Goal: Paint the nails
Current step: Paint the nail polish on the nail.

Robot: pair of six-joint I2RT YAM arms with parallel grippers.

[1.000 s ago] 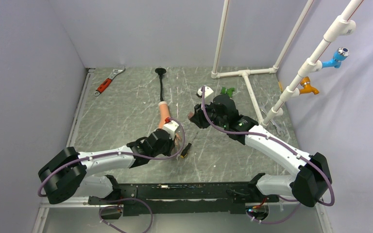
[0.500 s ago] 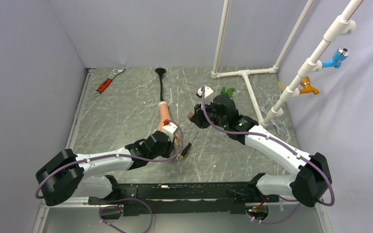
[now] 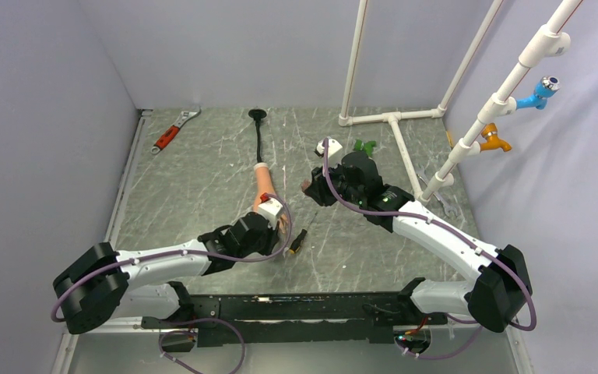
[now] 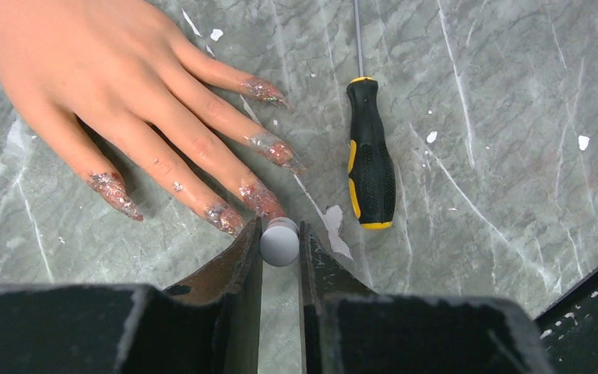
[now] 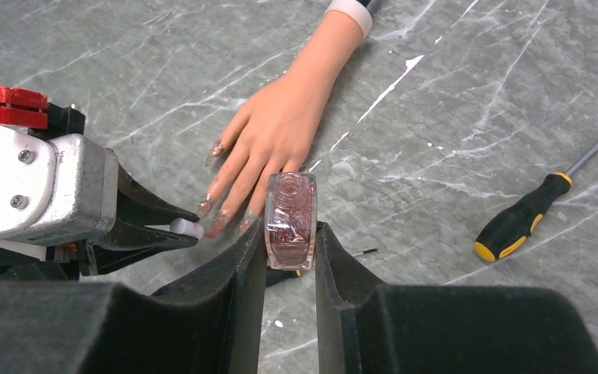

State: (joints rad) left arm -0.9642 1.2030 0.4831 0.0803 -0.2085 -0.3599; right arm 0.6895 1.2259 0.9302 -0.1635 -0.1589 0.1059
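The peach mannequin hand lies flat on the marble table, fingers spread. Its nails carry glittery pink polish. My left gripper is shut on a small round pale-grey brush cap, which sits just below the tip of one middle nail; the brush itself is hidden. My right gripper is shut on a clear polish bottle of pink glitter, held above the table beside the fingers. From above, the left gripper covers the fingertips of the hand and the right gripper is to its right.
A black-and-yellow screwdriver lies just right of the fingers. The hand's black stalk runs to the back. A red-handled wrench lies at the back left, a white pipe frame and a green piece at the back right.
My left arm has stretched out, its elbow sinking left and down, and the gripper has crept slightly toward the fingertips. The right arm has not moved.
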